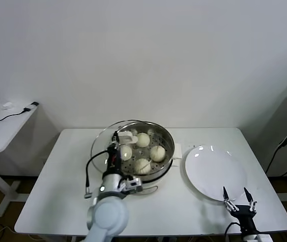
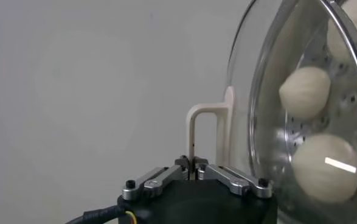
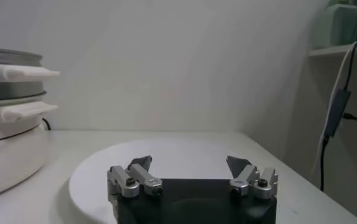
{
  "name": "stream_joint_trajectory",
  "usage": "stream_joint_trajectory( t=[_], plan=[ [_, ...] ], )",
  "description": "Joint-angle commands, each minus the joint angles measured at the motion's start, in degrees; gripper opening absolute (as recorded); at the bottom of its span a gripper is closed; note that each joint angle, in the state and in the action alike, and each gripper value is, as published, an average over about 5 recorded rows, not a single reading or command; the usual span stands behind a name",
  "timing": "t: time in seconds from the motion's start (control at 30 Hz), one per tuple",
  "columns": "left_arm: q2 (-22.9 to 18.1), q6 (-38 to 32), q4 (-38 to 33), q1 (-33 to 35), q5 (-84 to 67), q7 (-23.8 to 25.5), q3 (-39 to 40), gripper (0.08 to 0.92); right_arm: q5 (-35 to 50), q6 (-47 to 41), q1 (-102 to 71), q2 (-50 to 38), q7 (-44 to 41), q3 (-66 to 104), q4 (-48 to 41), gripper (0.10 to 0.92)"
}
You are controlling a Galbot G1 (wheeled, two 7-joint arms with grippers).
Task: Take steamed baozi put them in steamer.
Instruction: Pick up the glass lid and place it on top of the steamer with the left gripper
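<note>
My left gripper (image 2: 192,165) is clamped shut on the cream handle (image 2: 207,125) of a round glass lid (image 2: 269,91), pinching the handle's thin loop between both fingertips. In the head view that same left gripper (image 1: 119,142) sits over the near-left part of the steamer (image 1: 166,132), and the lid (image 1: 99,146) is held tilted — part of it over the pot, part reaching out past the pot's left rim above the table.

Just beyond the lid, seen through its glass from my left wrist, are the steamed baozi (image 2: 305,91), pale round buns resting on the perforated tray inside the pot. From the head camera I count four baozi (image 1: 157,153) in the steamer, grouped in the middle of the tray, right beside my left gripper and mostly to its right.

The steamer stands near the centre of a white table (image 1: 52,181). To its right, close by but apart, lies a flat white plate (image 1: 215,172) with nothing on it.

My right gripper (image 1: 238,199) hangs at the near edge of that plate, its fingers spread apart and holding nothing. From the right wrist, the right gripper (image 3: 190,165) points across the plate (image 3: 184,152) — the steamer's side handles (image 3: 23,73) show off to one side.
</note>
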Motion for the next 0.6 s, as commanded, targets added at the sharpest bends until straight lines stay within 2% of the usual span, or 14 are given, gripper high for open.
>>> stream_joint_trajectory(
  t=[0.03,0.27,0.6],
  plan=[
    [-8.2,1.9,6.2,-3.4,6.9,1.2,5.8,0.132,0.6,0.7,-0.3,-0.2,0.0,0.6,-0.3,0.823],
    [-11.5,1.6,9.6,-3.6,8.7,-0.1,6.4,0.132,0.9,1.0,-0.3,-0.5,0.2,1.0,-0.4,0.823],
    [-11.9,0.8,13.3,-4.3,11.1,-1.5,5.7,0.132,1.0,1.7,-0.7,-1.0,0.3,1.6,-0.5,0.823]
  ],
)
